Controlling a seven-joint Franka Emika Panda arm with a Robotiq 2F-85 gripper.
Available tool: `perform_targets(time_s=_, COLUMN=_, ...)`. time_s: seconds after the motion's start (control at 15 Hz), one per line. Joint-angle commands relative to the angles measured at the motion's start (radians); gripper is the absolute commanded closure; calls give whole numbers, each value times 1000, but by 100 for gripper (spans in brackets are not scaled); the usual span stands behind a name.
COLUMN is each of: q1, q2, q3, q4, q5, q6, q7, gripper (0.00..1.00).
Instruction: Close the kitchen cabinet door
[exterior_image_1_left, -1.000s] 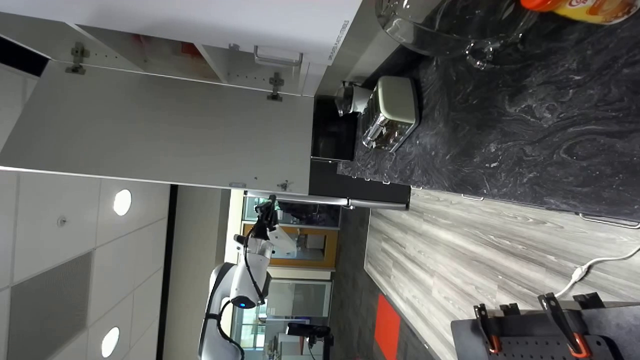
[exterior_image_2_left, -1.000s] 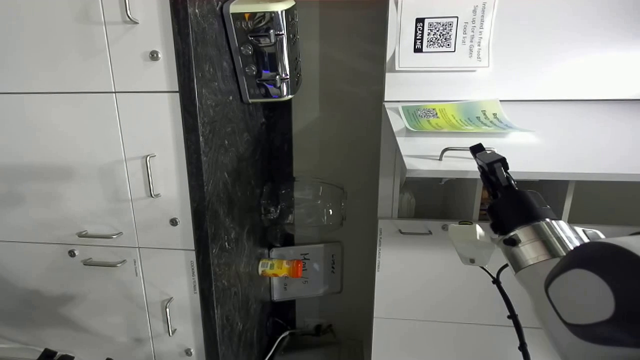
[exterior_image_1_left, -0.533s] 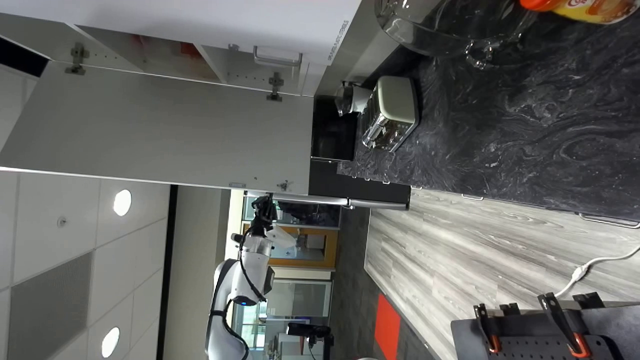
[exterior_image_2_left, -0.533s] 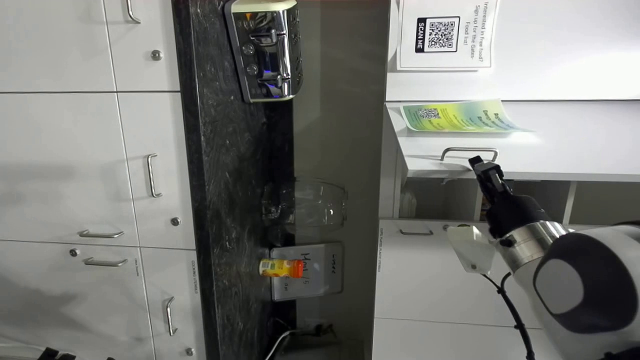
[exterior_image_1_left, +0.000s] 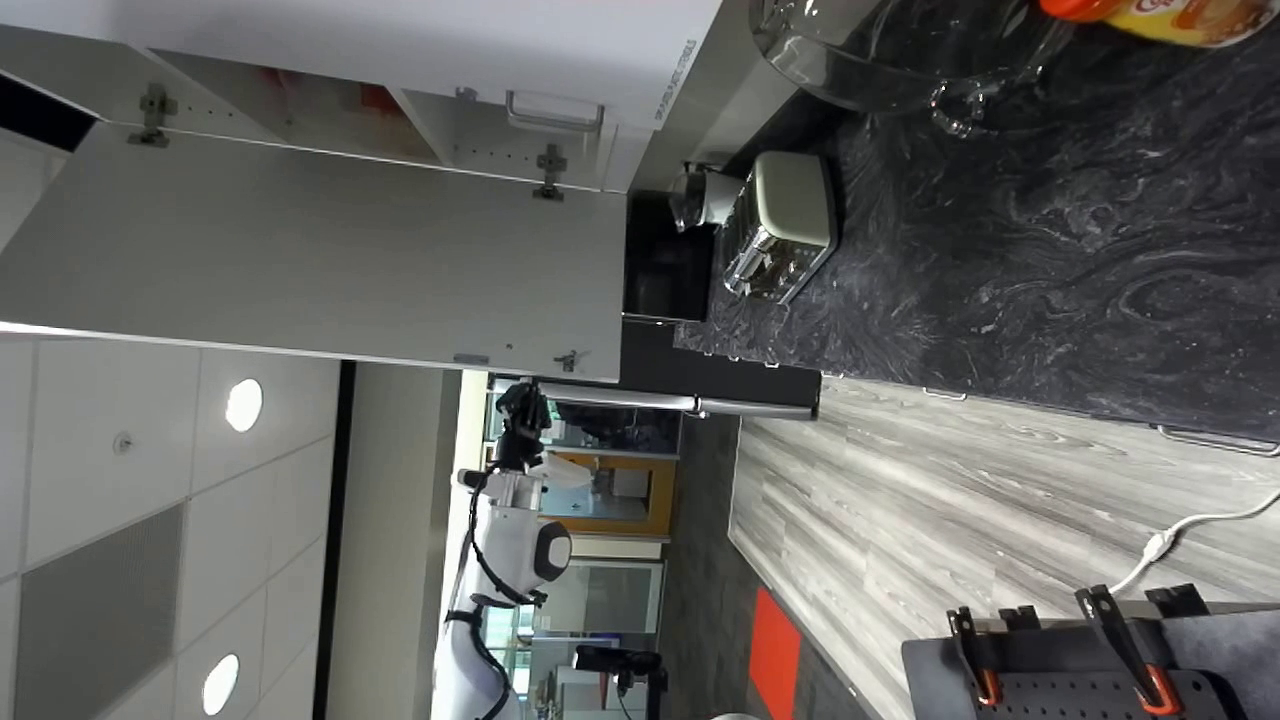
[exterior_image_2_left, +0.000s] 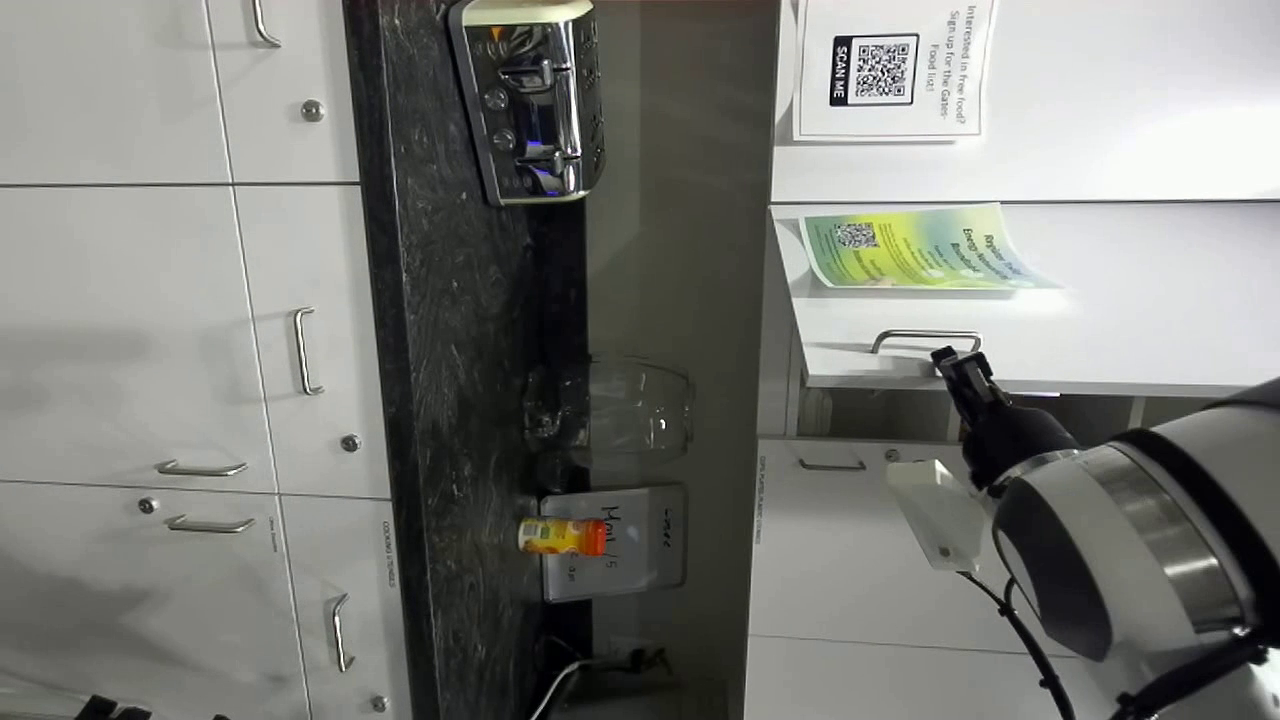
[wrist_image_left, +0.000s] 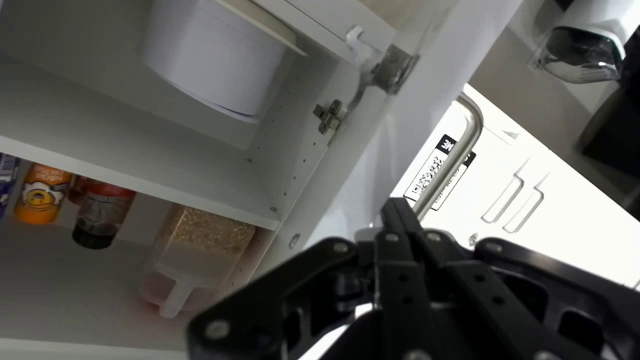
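In an exterior view, the arm (exterior_image_2_left: 1150, 560) extends from 4 o'clock in the frame, its gripper (exterior_image_2_left: 946, 359) aimed between 10 and 11 o'clock. The kitchen cabinet door (exterior_image_2_left: 1110, 290), between 2 and 3 o'clock, stands ajar; its white outer face bears a curled flyer (exterior_image_2_left: 915, 250) and a metal handle (exterior_image_2_left: 925, 334). The gripper lies just on the handle's 6 o'clock side, and from the room I cannot tell whether they touch.

In an exterior view, the arm reaches from 7 o'clock toward the door's free edge. The door, near 10 o'clock, presents a flat light-grey inner face, with two dark hinge fittings (exterior_image_1_left: 550, 175) along its 12 o'clock edge.

In the wrist view, the jaws are clenched, finger against finger, the fingers (wrist_image_left: 395, 250) pointing toward 12 o'clock. The door's pale edge slants toward 1 o'clock; a shelf (wrist_image_left: 140, 184) and an orange bottle (wrist_image_left: 42, 194) lie at 9 o'clock.
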Motion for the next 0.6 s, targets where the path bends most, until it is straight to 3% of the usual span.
perform_targets(time_s=0.0, q1=-58, q2=-12, q3=-4, q4=-18, q5=6, q6=0, q7=0, gripper=100)
perform_targets(time_s=0.4, q1=-184, q2=-38, q3=10, q4=0, q5=-21, q6=-39, q7=41, gripper=100)
perform_targets(time_s=0.47, q1=-160, q2=13, q3=10, q4=-33, q5=-189, q6=9, q7=188, gripper=100)
perform_targets(time_s=0.53, q1=-217, q2=-40, q3=18, q4=-2, q5=-73, q6=-33, q7=102, gripper=100)
